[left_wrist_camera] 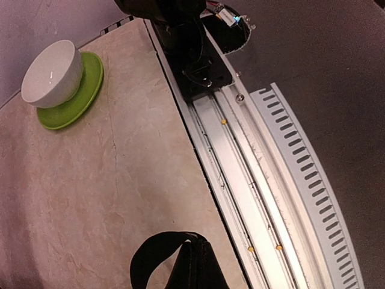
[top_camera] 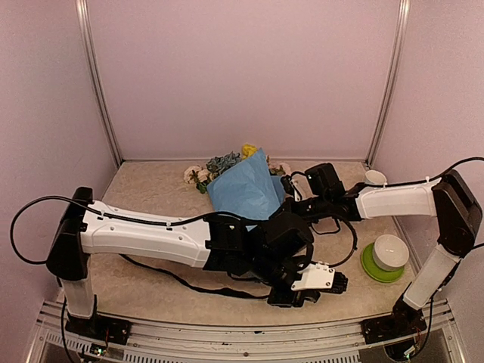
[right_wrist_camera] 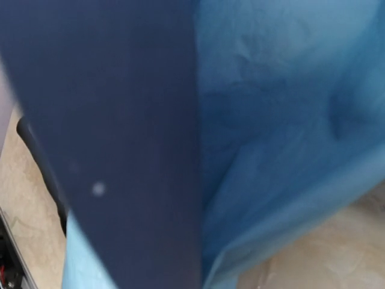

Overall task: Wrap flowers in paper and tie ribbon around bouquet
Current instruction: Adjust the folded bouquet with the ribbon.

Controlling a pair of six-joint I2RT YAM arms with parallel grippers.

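Observation:
The bouquet lies at the middle back of the table, a cone of light blue paper (top_camera: 246, 189) with the flowers (top_camera: 219, 166) poking out at its far end. My left arm reaches across in front of it. My left gripper (left_wrist_camera: 201, 256) is shut on a loop of the black ribbon (left_wrist_camera: 144, 259) near the table's front edge. From there the ribbon (top_camera: 198, 288) trails left over the table. The right wrist (top_camera: 325, 181) sits by the cone, its gripper hidden under the left arm. Blue paper (right_wrist_camera: 289, 120) and a dark band (right_wrist_camera: 120, 132) fill the right wrist view, with no fingers visible.
A white bowl (left_wrist_camera: 53, 73) on a green saucer (left_wrist_camera: 84, 90) stands at the right, and a small white cup (top_camera: 374, 178) at the back right. The metal rail (left_wrist_camera: 252, 174) of the front edge runs just beside the left gripper. The right arm's base (left_wrist_camera: 192, 54) stands beyond it.

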